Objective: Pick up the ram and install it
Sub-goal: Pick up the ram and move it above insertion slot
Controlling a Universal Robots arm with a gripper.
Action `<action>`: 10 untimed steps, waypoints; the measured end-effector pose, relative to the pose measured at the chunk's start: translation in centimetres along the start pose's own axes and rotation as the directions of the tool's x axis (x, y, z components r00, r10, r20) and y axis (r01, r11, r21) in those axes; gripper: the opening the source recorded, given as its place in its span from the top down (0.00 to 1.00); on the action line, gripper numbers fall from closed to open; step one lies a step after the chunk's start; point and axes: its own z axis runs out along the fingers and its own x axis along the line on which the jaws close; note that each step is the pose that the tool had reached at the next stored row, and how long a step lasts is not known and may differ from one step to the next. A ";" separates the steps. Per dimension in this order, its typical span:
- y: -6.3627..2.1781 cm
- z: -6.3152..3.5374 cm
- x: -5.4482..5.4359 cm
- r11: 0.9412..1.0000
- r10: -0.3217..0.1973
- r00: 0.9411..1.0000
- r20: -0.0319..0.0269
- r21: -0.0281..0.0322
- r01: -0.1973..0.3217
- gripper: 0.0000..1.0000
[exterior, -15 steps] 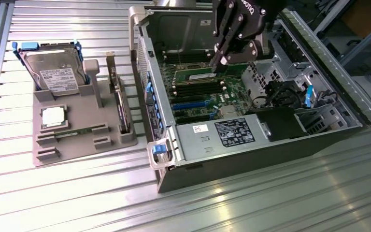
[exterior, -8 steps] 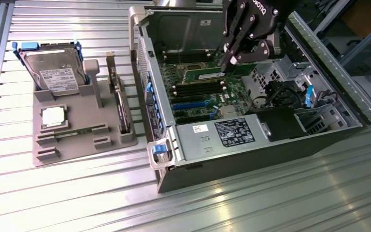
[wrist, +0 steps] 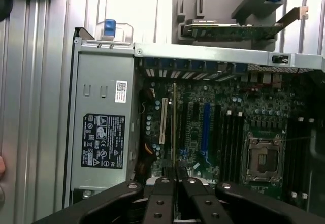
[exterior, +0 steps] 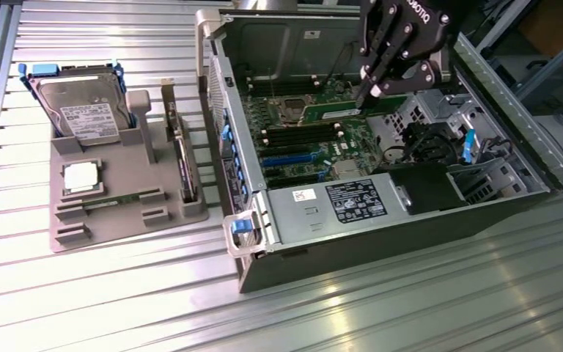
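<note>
One end effector [exterior: 372, 91], black, jointed, studded with round screw heads, which I see reaching down into the open tower case [exterior: 262, 44]; its two slim fingers are pinched onto the ram [exterior: 336, 112] near its middle. Item, ram: long thin green circuit-board stick, held level in the air above the board's expansion slots. From the wrist view the ram [wrist: 174, 127] shows edge-on, a narrow pale strip running straight out from between the fingers. Item, motherboard [exterior: 306, 158]: green, densely populated, with long black memory slots [exterior: 301, 136] in parallel rows and one blue slot [exterior: 286, 158]. Item, power supply [exterior: 355, 202]: dull grey sheet-metal box with a black printed label and a small white sticker, at the near end of the case. Item, blue plastic latch [exterior: 243, 226] on the case corner. Item, moulded grey tray [exterior: 125, 229], matte, with raised ribs and pockets, at the exterior view's left, well apart from the case; it carries a hard drive [exterior: 86, 110] leaning in blue rails, a square silver processor chip [exterior: 81, 177] lying flat, and an expansion card [exterior: 182, 147] standing on edge. Item, worktop [exterior: 409, 308]: ribbed, glossy bare metal slats.
</note>
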 end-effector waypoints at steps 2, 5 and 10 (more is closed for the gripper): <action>-0.50 -0.03 0.0 1.000 0.000 1.000 -0.001 0.000 0.000 0.88; -1.06 -0.07 0.1 1.000 0.000 1.000 -0.002 0.000 0.000 0.88; -2.29 -0.15 0.2 1.000 0.000 1.000 -0.004 0.000 0.000 0.88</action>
